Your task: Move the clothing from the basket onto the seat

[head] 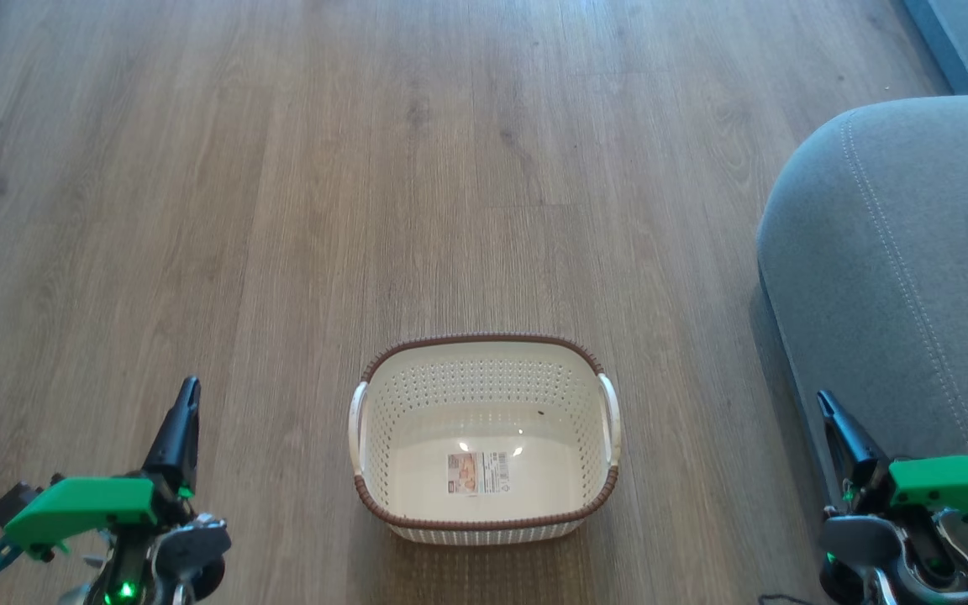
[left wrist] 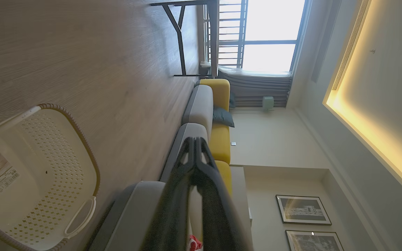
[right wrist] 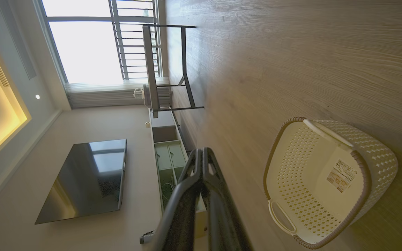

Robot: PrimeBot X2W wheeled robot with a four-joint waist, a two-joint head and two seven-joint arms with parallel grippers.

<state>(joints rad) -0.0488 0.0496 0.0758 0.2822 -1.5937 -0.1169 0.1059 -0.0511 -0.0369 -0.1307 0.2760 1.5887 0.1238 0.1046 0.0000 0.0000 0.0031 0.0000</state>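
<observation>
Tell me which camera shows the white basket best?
The head view: the basket sits whole and upright, seen from above, sticker and both handles visible. The left wrist view crops it at the frame edge; the right wrist view shows it whole but turned sideways.
</observation>
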